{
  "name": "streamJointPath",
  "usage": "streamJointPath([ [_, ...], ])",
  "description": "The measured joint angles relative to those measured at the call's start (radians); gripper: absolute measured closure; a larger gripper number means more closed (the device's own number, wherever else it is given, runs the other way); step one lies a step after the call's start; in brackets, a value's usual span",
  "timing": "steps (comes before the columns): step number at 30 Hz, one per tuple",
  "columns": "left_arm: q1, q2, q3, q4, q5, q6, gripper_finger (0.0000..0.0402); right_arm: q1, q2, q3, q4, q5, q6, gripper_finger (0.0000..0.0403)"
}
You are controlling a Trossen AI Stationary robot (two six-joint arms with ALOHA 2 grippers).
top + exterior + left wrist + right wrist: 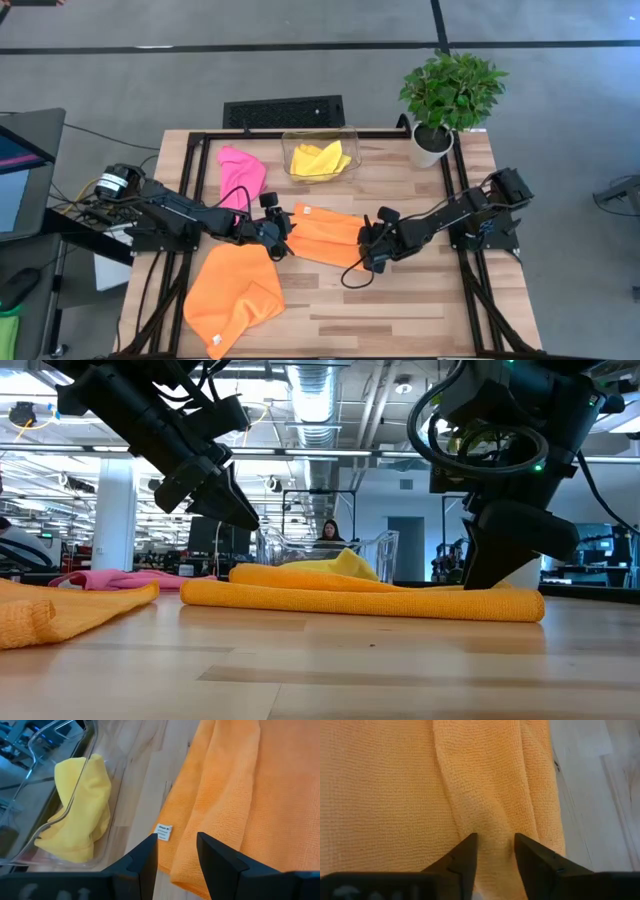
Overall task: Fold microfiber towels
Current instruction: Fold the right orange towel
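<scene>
Orange towel sits under right gripper, fingers pinching a ridge. Left gripper hovers, fingers apart. Next: secure hold, fold over

One camera looks straight down on the table; another sits level at its surface. Both wrist cameras peer closely at the orange towel.

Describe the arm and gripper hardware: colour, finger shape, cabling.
Both arms are dark, black-bodied linkages. The left gripper and right gripper each have two flat matte black fingers with angular, tapered tips. Black cables loop loose around the right arm's wrist in the low view; yellow wiring shows near the left arm's base in the high view. No readable markings visible.
</scene>
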Motion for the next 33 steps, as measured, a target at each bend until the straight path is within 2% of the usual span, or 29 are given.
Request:
streamJointPath([
  [9,0.0,0.0,0.0,0.0,0.0,-0.001,0.0272,-0.023,-0.002,0.0,0.006,0.0,0.0,0.039],
  [15,0.0,0.0,0.0,0.0,0.005,-0.02,0.0272,-0.076,-0.01,0.023,-0.019,0.032,0.0,0.0378],
  [21,0.0,0.0,0.0,0.0,0.028,-0.035,0.0272,-0.133,-0.01,0.025,-0.044,0.07,0.03,0.0396],
  [25,0.0,0.0,0.0,-0.001,0.049,-0.035,0.0272,-0.154,-0.01,0.025,-0.047,0.077,0.054,0.0388],
  [28,0.0,0.0,0.0,-0.001,0.055,-0.046,0.0272,-0.16,-0.01,0.025,-0.048,0.063,0.077,0.0376],
  [33,0.0,0.0,0.0,-0.002,0.07,-0.061,0.0272,-0.171,-0.01,0.025,-0.048,-0.02,0.08,0.0362],
])
